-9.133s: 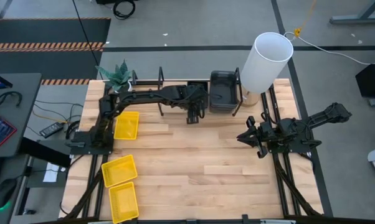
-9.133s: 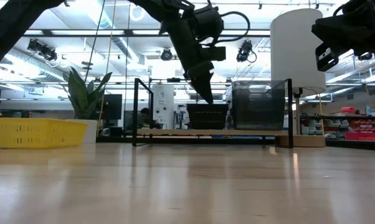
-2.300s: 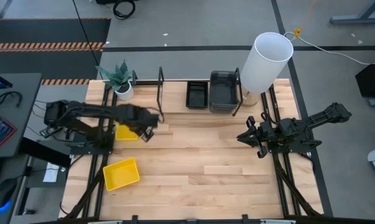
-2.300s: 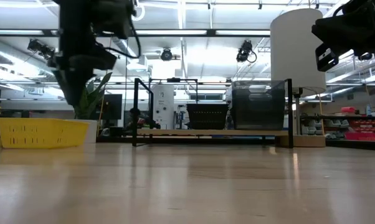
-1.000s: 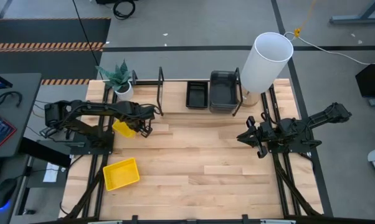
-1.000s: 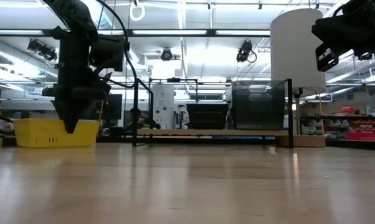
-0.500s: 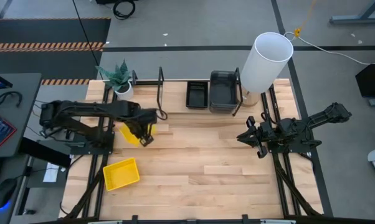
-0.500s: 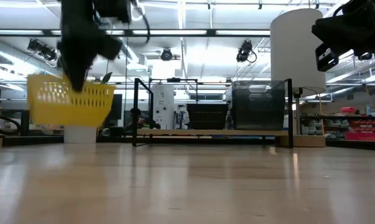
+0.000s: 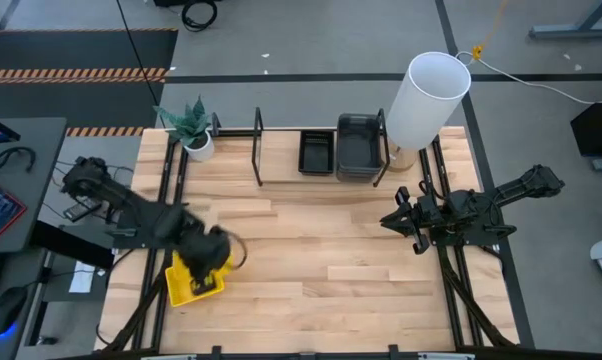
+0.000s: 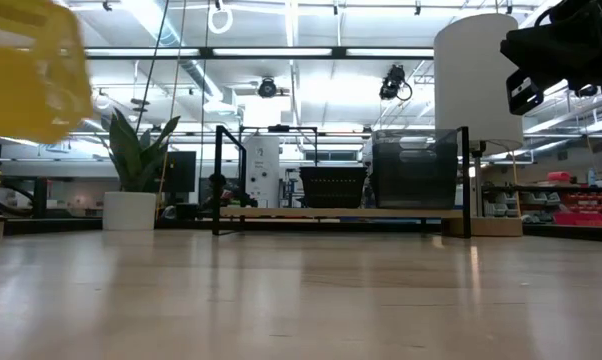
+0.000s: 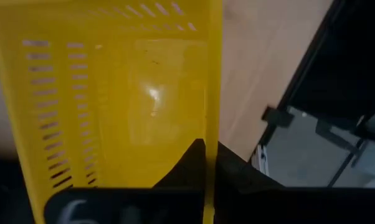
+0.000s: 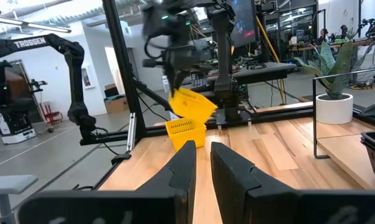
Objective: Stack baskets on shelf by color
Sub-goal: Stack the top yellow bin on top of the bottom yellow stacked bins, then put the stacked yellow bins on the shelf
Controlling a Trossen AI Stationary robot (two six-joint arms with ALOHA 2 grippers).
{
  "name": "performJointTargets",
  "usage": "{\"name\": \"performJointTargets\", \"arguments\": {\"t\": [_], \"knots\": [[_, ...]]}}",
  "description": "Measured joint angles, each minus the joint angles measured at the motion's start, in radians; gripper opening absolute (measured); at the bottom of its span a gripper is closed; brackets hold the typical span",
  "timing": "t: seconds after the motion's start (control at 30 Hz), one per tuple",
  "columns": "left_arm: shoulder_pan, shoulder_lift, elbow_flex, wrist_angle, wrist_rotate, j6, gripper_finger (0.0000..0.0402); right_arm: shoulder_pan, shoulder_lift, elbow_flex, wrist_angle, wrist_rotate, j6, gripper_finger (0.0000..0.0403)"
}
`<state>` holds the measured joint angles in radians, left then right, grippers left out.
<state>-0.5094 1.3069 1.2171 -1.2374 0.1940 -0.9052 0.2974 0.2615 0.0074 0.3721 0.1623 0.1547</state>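
I have the left gripper [image 9: 213, 262] high over the near-left part of the counter [image 9: 321, 250], well away from the shelf [image 9: 281, 165]. Its fingers [image 11: 197, 162] are clamped on the rim of a yellow basket [image 11: 119, 106] — one finger inside the wall, one outside. In the right wrist view that basket [image 12: 190, 102] hangs tilted in the air, just above a second yellow basket [image 12: 185, 129] that sits flat on the counter. From above the two overlap and I cannot separate them cleanly; the lower one [image 9: 188, 287] lies with its long axis slanting slightly relative to the shelf's length. In the low view the held basket [image 10: 31, 70] is a blurred yellow mass at the far left, clear of the counter.

On the shelf, a black basket [image 9: 316, 152] sits near the middle with its long axis running front to back, and a grey basket [image 9: 358, 145] stands touching it on the side toward the white cylinder [image 9: 426, 100]. The shelf's span on the other side of the black basket, toward the plant [image 9: 191, 125], is where the uprights stand.

The right gripper [image 9: 399, 218] waits over the right side of the counter, in front of the cylinder — its fingers [image 12: 187, 165] stand slightly apart, holding nothing.
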Motion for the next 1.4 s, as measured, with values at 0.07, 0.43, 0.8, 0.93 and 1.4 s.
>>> {"name": "performJointTargets", "arguments": {"t": [0.07,0.43,0.8,0.93,1.4], "knots": [[-0.077,0.002,0.000,0.004,-0.018,-0.070,0.0009,0.000,0.000,0.000,0.000,0.000,0.000,0.0055],[-0.353,0.058,0.000,-0.027,-0.127,-0.366,0.0009,0.000,0.000,0.000,0.000,0.000,0.000,0.0055],[-0.365,0.236,-0.001,-0.004,-0.118,-0.275,0.0009,0.000,0.000,0.000,0.000,0.000,0.000,0.0055],[-0.356,0.301,-0.001,-0.009,-0.119,-0.262,0.0018,0.000,0.000,0.000,0.000,0.000,0.000,0.0055],[-0.344,0.381,-0.001,0.054,-0.160,-0.253,0.0169,0.000,0.000,0.000,0.000,0.000,0.000,0.0055]]}}
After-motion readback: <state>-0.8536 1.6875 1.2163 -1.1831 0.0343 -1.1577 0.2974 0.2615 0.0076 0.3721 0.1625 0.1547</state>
